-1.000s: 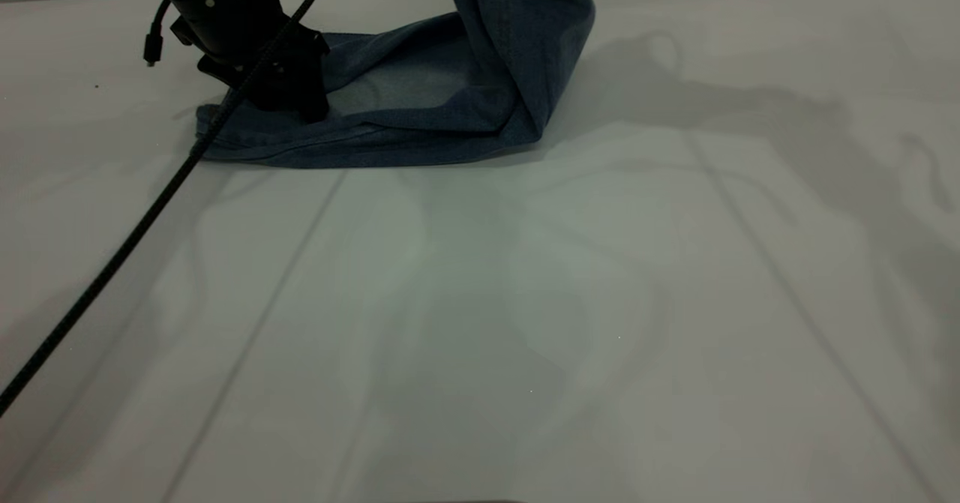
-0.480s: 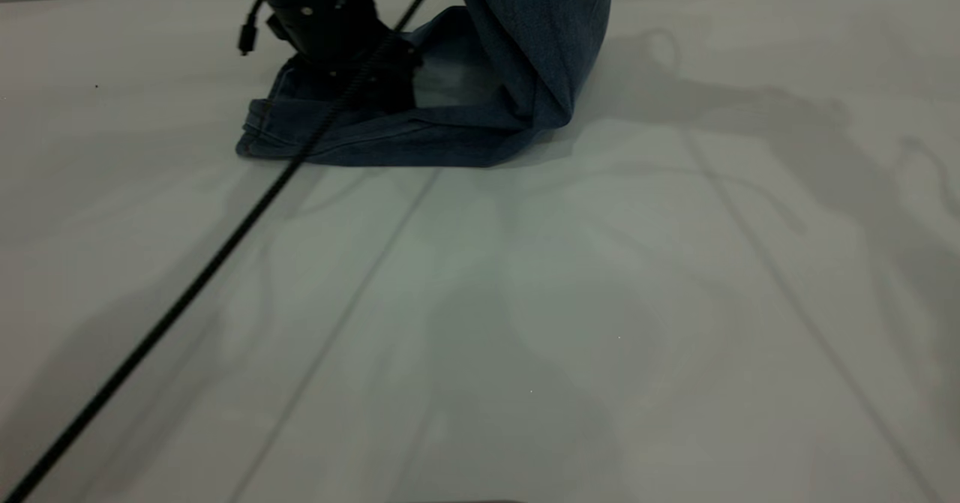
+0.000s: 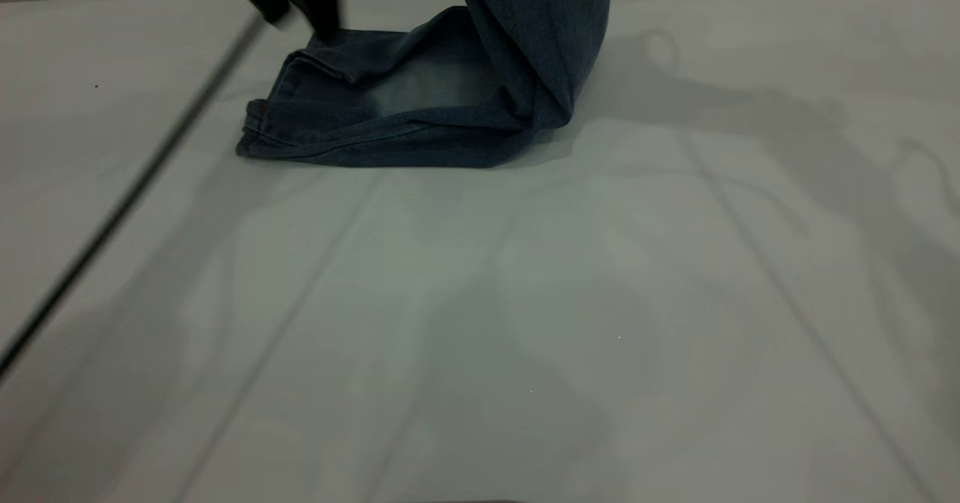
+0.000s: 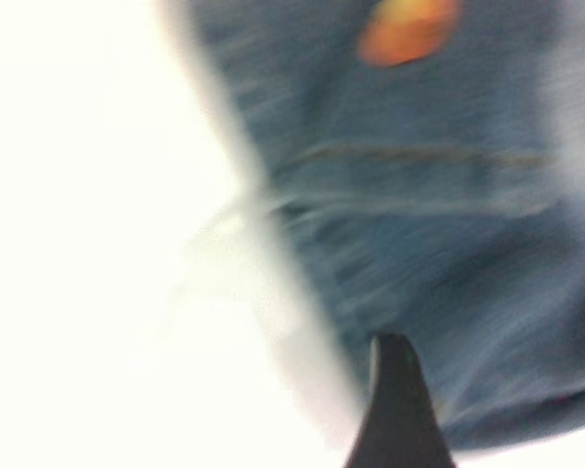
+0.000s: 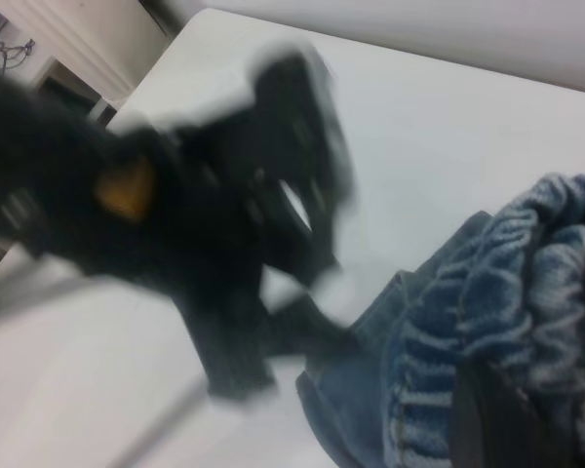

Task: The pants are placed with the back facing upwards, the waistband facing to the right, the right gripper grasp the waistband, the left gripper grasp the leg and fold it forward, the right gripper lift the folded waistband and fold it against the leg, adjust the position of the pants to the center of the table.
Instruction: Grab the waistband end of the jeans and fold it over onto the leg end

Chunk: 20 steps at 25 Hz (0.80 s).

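This looks like a robotics lab or test room rather than a home. A large, plain white tabletop [image 3: 525, 323] fills the exterior view and carries nothing domestic. A black braided cable [image 3: 112, 222] runs slantwise above it, and the right wrist view shows plain pale walls [image 5: 468, 39] beyond the table.

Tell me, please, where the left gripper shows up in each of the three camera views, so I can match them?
Exterior view: the left gripper is at the top edge, left of centre, just above the pants.
Left wrist view: only one dark fingertip shows, at the bottom edge over the denim.
Right wrist view: it is the blurred black shape beside the ruffled waistband.
Shared landmark: the blue denim pants.
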### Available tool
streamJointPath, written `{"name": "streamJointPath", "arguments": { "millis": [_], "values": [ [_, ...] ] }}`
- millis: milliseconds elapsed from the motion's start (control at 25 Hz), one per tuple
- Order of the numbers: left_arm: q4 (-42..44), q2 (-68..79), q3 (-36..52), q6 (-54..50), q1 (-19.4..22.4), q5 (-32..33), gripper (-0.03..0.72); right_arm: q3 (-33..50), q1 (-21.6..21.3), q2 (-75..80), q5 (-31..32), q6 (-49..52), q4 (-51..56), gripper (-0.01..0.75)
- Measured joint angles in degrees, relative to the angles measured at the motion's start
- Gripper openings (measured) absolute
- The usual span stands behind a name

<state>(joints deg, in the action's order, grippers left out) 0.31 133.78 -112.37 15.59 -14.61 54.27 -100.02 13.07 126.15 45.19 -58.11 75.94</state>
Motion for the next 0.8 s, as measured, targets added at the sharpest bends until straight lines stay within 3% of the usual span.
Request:
{"name": "streamJointPath", "arguments": {
  "millis": [280,600,800],
  "values": [
    [9.1,-0.4,-11.4,-10.3,3.0,10.2,0.464,0.0,6.3,0.4,-7.6,-3.2,1.6,0.05],
    [10.2,-0.6,-16.6,-11.1,3.2,12.3,0.464,0.0,11.7,7.4,-17.9,-6.6,5.3,0.05],
    [10.2,-0.6,-16.6,-11.1,3.2,12.1,0.464,0.0,12.6,12.1,-18.2,-13.6,19.2,0.053]
  ]
}}
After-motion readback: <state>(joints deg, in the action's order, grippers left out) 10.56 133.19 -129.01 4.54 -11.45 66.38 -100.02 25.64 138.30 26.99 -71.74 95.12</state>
